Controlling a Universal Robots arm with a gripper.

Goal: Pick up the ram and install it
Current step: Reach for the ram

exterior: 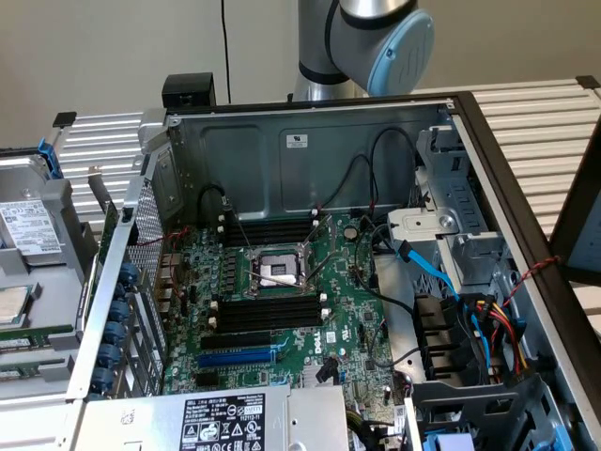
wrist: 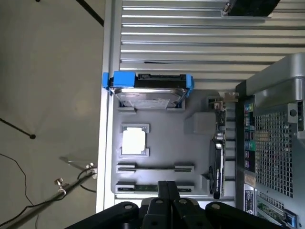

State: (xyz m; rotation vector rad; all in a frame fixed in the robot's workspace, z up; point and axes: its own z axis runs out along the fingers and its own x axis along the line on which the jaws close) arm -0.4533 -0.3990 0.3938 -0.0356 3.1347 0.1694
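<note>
Right now, starting at the exterior view's left, I see the gray parts tray (exterior: 70, 282) standing outside the open computer case (exterior: 282, 169). The tray holds a hard drive (exterior: 28, 225) and a processor chip (exterior: 9, 305).

From the wrist camera I look straight down on that tray. The drive sits in a blue carrier (wrist: 150, 78), the chip in its own pocket. Beyond the chip are two narrow cradles, and a ram (wrist: 138, 189) stick lies lengthwise in each. The jaws are pressed together with nothing between them. The fingertips overlap the cradle nearest the gripper in the picture, but I cannot tell whether they touch its stick.

Moving toward the middle of the exterior view, the motherboard (exterior: 347, 310) lies flat inside the case. Its processor socket (exterior: 277, 271) sits between two banks of black memory slots (exterior: 268, 310) with white end clips, and a blue expansion slot (exterior: 239, 357) lies just below them. Behind the case's back wall stands the arm (exterior: 366, 38).

At the exterior view's right are the metal drive cage (exterior: 451, 254) and a bundle of coloured cables (exterior: 493, 324).
</note>
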